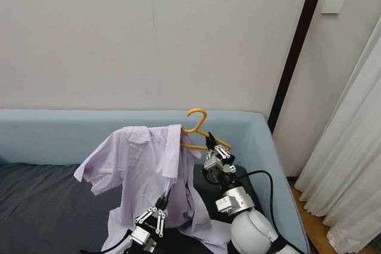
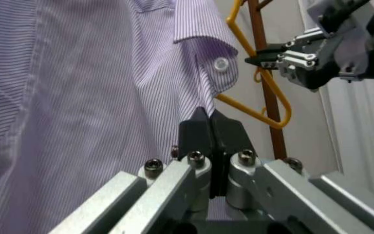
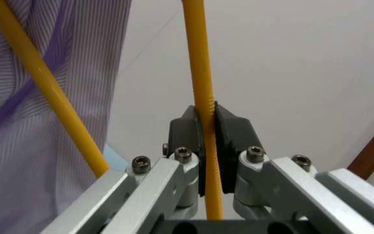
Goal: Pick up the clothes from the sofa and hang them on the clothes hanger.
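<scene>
Above the blue sofa (image 1: 59, 129) we are holding the hanger (image 3: 200, 58) aloft, right end effector (image 1: 209, 140) clamped on its stiff rod; left end effector (image 2: 210, 117) is pinching the front edge of the half-draped shirt (image 2: 76, 97), light, limp cloth, likely slipping easily.

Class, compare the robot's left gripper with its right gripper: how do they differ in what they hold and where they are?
The left gripper pinches fabric of the purple striped shirt; the right gripper clamps a thin bar of the yellow hanger. In the head view the left gripper sits lower, at the shirt's front, while the right gripper is higher, beside the collar. Both are shut and point upward.
</scene>
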